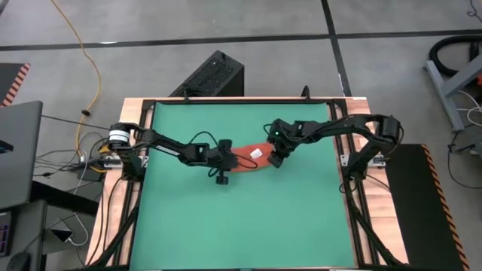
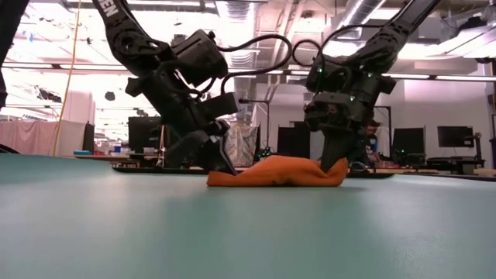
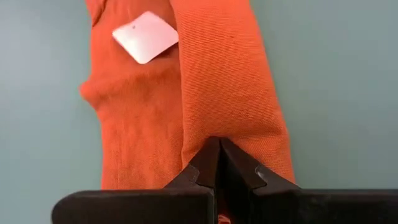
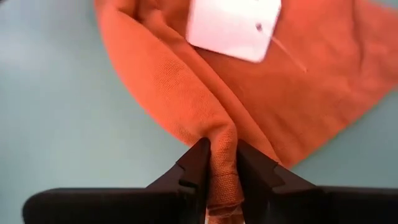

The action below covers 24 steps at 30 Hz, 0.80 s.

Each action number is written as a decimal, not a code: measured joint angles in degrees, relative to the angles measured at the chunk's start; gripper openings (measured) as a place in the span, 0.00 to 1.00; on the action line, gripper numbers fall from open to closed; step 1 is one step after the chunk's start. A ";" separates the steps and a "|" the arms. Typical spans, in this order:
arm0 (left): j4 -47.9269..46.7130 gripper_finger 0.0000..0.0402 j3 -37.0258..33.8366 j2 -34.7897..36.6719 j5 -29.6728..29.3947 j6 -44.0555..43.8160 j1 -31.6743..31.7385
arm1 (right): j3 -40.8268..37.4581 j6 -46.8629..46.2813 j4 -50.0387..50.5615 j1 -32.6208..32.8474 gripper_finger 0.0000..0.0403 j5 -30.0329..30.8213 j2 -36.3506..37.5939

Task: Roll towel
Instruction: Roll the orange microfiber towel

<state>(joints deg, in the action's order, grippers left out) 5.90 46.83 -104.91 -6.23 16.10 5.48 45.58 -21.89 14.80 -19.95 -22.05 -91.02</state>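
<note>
The orange-red towel lies in a long rolled bundle at the middle of the green mat, its white tag on top. It also shows in the low view. My left gripper stands at the towel's left end, its fingers closed together on the cloth. My right gripper stands at the towel's right end, part open around a fold of the cloth. My left gripper meets the towel's rolled fold at its left end, the fingertips together on the cloth; whether cloth is between them I cannot tell. The fingers slant down from the table's left. The towel lies on the mat. My right gripper has a raised fold of the towel at its right end between its two fingers. The fingers point down from above. The rest of the towel lies on the mat.
The green mat covers the table inside a black frame. A black box stands beyond the table's far edge. Cables and a laptop lie left of the table.
</note>
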 joint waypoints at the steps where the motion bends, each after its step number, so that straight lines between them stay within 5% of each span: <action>1: -0.96 0.00 0.00 0.01 -0.22 -0.32 0.00 | 0.00 0.13 -0.03 -0.11 0.23 0.28 0.74; 7: -2.08 0.00 -0.04 0.01 -0.29 -0.83 -0.02 | 0.00 3.76 -0.49 -0.47 0.26 1.42 3.99; 17: -2.80 0.00 -0.11 -0.06 -0.44 -3.33 -0.02 | 0.02 7.43 2.67 -1.67 0.44 3.21 4.04; 24: -2.88 0.00 -0.11 -0.06 -0.44 -4.87 0.00 | -0.06 12.28 2.03 -2.61 0.45 7.99 10.00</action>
<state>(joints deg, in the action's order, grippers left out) 3.02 46.72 -104.97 -6.67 11.23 5.48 45.52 -9.61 16.84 -22.57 -14.06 -81.02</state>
